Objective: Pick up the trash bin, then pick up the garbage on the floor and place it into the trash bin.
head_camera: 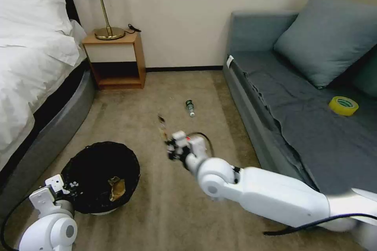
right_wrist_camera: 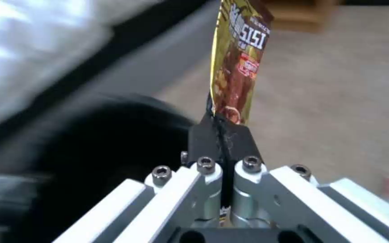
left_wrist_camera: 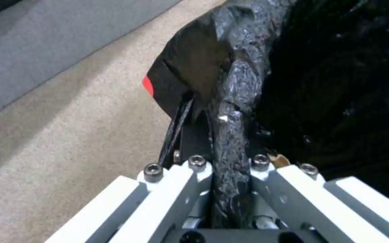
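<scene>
Left end effector (left_wrist_camera: 224,135) clamped on trash bin (head_camera: 100,176) rim; right end effector (right_wrist_camera: 224,135) pinched shut on gold-brown snack wrapper (right_wrist_camera: 237,64), above carpet (head_camera: 165,211).

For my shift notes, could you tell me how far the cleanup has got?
Done: left gripper grips the trash bin rim; crumpled paper lies inside. In hand: right gripper pinches the snack wrapper, not yet over the bin. Left: small bottle on the carpet.

bin (head_camera: 103,212) wht, blk liner | wrapper (right_wrist_camera: 236,67) gold-brn (red patch) | bottle (head_camera: 190,108) grn label
</scene>
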Controlling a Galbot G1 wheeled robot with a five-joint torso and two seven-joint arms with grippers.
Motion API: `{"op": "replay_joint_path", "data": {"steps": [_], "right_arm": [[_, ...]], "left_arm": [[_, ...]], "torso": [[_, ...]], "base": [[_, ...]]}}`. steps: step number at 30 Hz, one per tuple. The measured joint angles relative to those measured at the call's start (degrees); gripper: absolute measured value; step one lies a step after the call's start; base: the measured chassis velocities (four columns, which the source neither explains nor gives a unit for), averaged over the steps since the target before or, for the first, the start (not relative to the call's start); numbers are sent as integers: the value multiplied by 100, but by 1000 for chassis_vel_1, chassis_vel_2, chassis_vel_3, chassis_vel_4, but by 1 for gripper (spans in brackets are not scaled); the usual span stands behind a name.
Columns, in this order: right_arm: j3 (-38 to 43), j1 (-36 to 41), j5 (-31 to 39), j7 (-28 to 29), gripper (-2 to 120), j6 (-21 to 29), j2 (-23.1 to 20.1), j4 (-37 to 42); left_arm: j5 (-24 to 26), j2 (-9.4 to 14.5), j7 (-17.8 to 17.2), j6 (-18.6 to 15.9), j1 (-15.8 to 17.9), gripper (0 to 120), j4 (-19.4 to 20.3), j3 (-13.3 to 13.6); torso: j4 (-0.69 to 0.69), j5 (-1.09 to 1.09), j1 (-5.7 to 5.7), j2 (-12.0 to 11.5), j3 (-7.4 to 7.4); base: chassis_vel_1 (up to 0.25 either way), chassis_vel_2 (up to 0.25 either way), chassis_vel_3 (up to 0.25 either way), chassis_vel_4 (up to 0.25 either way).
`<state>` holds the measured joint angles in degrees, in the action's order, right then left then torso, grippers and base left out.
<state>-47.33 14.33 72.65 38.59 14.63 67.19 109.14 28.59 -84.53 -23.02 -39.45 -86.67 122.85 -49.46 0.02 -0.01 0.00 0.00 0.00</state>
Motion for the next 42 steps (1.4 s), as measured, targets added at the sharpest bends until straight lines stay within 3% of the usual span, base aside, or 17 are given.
{"op": "replay_joint_path", "data": {"steps": [6, 14, 24, 29, 30, 32, 33, 35, 37, 39, 41, 42], "right_arm": [[-625, -127, 136, 127, 0, -45, 792, -191], [-1300, 36, -251, 213, 0, -127, 1091, -727], [-1263, 102, -612, 239, 36, -176, 1046, -857], [-655, 77, -1121, 104, 53, -162, 555, -494], [-175, 123, -1430, -75, 61, -170, 128, -332], [-55, 151, -1522, -141, 63, -195, 1, -298], [287, 265, -1775, -351, 67, -278, -378, -211], [1466, 838, -2527, -857, 79, -564, -1230, 106], [1765, 1011, -2696, -953, 83, -629, -1379, 199], [2605, 1514, -3104, -1170, 89, -783, -1737, 490], [3976, 2636, -3562, -1247, 99, -916, -2210, 1188], [3976, 2636, -3562, -1247, 99, -916, -2210, 1188]], "left_arm": [[-2, -20, -21, -13, 20, 3, 16, 71], [-2, -52, -35, -25, 34, 3, 53, 115], [-3, -67, -36, -26, 30, 3, 80, 129], [5, -39, -35, -17, 30, 3, 65, 112], [16, -20, -28, 2, 30, 3, 63, 106], [18, -14, -23, 12, 31, 3, 63, 104], [24, 0, -16, 30, 28, 3, 63, 98], [49, 31, 13, 55, 8, 3, 80, 93], [55, 39, 17, 60, 2, 3, 84, 94], [62, 56, 27, 70, -7, 3, 90, 85], [68, 74, 46, 87, -25, 3, 93, 66], [68, 74, 46, 87, -25, 3, 93, 66]], "torso": [[-1, -1, 0, 0, 0], [-2, 0, 0, 0, 0], [-2, 1, 0, 0, 0], [-1, 2, 0, 0, 0], [0, 3, 0, 0, 0], [1, 2, 0, 0, 0], [-1, 3, 0, 0, 0], [-5, 4, 0, 0, 0], [-6, 4, 0, 0, 0], [-5, 5, 0, 0, 0], [-3, 3, 0, 0, 0], [-3, 3, 0, 0, 0]], "base": [[0, 0, 0, 0], [0, 0, 0, 0], [0, 0, 0, 0], [0, 0, 0, 0], [0, 0, 0, 0], [0, 0, 0, 0], [0, 0, 0, 0], [0, 0, 0, 0], [0, 0, 0, 0], [0, 0, 0, 0], [0, 0, 0, 0], [0, 0, 0, 0]]}}
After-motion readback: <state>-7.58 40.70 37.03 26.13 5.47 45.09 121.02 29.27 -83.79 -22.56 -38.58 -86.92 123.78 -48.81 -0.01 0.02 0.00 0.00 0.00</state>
